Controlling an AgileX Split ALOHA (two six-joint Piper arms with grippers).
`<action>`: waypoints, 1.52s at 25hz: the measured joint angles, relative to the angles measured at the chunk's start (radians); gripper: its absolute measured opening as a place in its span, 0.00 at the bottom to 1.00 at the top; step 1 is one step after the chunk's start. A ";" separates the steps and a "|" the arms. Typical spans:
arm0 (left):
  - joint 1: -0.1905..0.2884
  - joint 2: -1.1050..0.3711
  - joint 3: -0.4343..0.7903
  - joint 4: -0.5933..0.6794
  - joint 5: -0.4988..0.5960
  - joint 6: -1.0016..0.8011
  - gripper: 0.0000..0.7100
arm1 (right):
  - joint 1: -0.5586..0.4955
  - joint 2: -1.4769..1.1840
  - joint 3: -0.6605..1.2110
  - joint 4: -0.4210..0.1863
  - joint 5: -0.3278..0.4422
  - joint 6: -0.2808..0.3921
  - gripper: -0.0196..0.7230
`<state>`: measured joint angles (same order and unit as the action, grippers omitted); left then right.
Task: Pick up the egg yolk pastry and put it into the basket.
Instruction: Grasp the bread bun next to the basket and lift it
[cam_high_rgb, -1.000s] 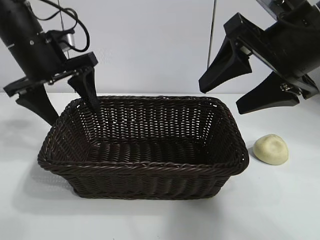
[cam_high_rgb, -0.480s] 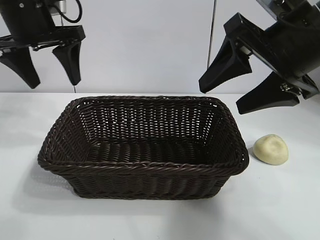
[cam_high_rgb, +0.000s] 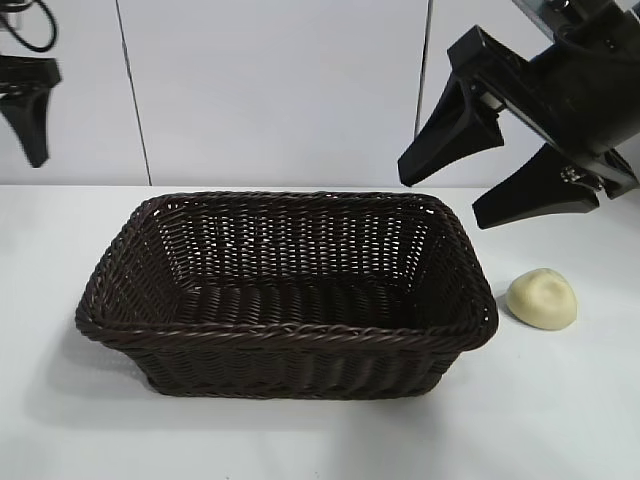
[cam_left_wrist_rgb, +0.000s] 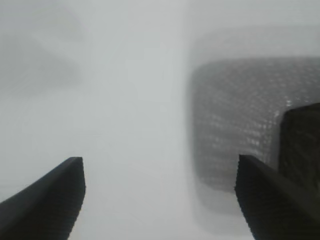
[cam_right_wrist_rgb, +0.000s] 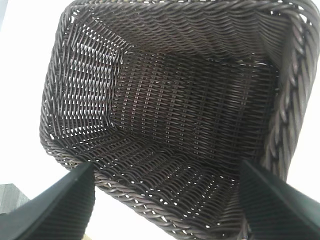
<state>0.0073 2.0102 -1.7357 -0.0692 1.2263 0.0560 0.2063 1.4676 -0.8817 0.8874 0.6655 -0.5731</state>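
Note:
The dark brown wicker basket stands empty in the middle of the white table; it also shows in the right wrist view and blurred in the left wrist view. The pale yellow egg yolk pastry lies on the table just right of the basket. My right gripper is open and empty, hanging above the basket's right end and the pastry. My left gripper is high at the far left edge, mostly out of frame; in its wrist view the jaws are wide apart and empty.
A white wall with vertical panel seams stands behind the table. Bare white tabletop lies in front of the basket and to its left.
My left gripper has risen from the basket's left rim and moved up and left, almost out of the exterior view. The right gripper, basket and pastry have not moved.

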 joint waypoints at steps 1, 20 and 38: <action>0.014 0.000 0.000 0.001 0.000 0.000 0.84 | 0.000 0.000 0.000 0.000 0.000 0.000 0.79; 0.033 -0.443 0.344 0.032 0.005 -0.005 0.83 | 0.000 0.000 0.000 -0.002 0.001 0.001 0.79; 0.033 -1.311 1.060 0.032 -0.043 -0.005 0.82 | 0.000 0.000 0.000 -0.002 0.001 0.001 0.79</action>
<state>0.0403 0.6989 -0.6753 -0.0374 1.1835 0.0515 0.2063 1.4676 -0.8817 0.8856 0.6665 -0.5723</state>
